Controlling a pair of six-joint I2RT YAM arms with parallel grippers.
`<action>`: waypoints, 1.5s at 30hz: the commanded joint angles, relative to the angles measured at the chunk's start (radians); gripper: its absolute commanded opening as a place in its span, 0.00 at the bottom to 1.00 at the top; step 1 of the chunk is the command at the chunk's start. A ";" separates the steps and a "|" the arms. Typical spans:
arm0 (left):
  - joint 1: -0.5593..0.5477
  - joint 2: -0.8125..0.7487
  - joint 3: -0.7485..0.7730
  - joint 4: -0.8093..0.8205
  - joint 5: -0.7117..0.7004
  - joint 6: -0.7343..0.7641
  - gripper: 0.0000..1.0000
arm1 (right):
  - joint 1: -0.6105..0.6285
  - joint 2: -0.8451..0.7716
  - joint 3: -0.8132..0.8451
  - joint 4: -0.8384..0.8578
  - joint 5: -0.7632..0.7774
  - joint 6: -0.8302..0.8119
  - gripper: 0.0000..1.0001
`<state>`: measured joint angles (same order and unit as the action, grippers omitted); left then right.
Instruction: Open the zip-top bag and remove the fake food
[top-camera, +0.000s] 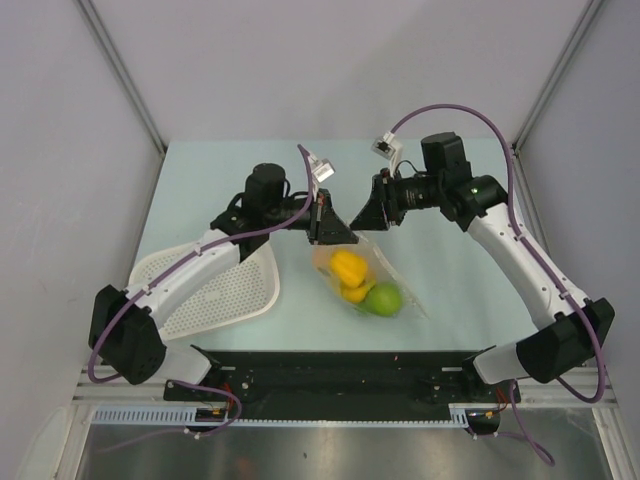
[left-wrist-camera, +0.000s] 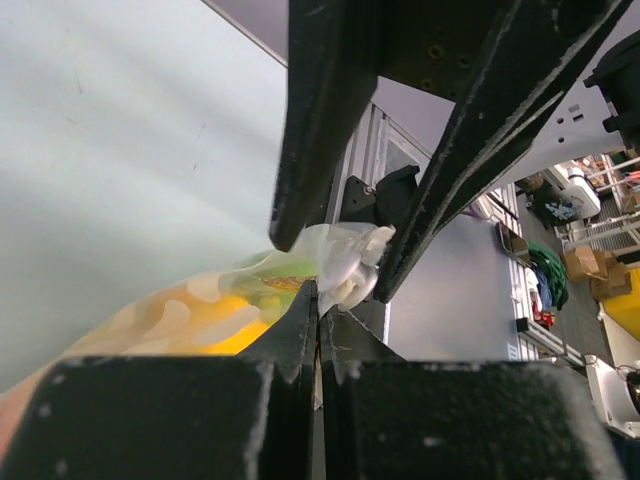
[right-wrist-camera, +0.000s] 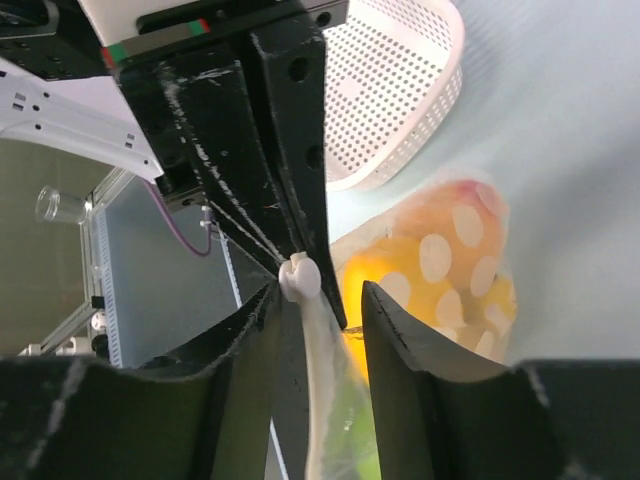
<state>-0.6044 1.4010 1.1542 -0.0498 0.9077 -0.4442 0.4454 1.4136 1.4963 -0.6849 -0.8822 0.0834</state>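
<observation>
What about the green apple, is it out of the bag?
No, the green apple lies inside the clear bag, right beside the yellow fruit.

White basket (top-camera: 215, 290) on a pale table (top-camera: 450, 280), grey walls (top-camera: 330, 60) around.

The basket is full of small holes and lies on the left part of the table with its open side up; a part of it is hidden. Plain walls close the table on three sides, with metal posts (top-camera: 122, 75) at the back corners. Beyond the near edge, the left wrist view shows brown boxes (left-wrist-camera: 585, 262) and a green coil (left-wrist-camera: 548, 272), far off and small. The right wrist view shows a clear cup (right-wrist-camera: 55, 205) at its left edge.
</observation>
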 joint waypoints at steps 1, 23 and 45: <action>-0.009 -0.005 0.061 0.013 -0.015 -0.022 0.00 | 0.007 0.011 0.031 0.035 -0.058 -0.017 0.41; -0.011 -0.026 0.049 0.007 -0.110 -0.040 0.00 | -0.037 -0.060 -0.071 0.036 -0.017 -0.016 0.00; 0.226 -0.086 0.047 -0.070 -0.326 -0.067 0.00 | -0.135 -0.415 -0.452 -0.067 0.173 0.047 0.01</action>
<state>-0.4294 1.3449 1.1389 -0.1104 0.6720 -0.5591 0.3241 1.0744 1.1080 -0.6846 -0.7753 0.0879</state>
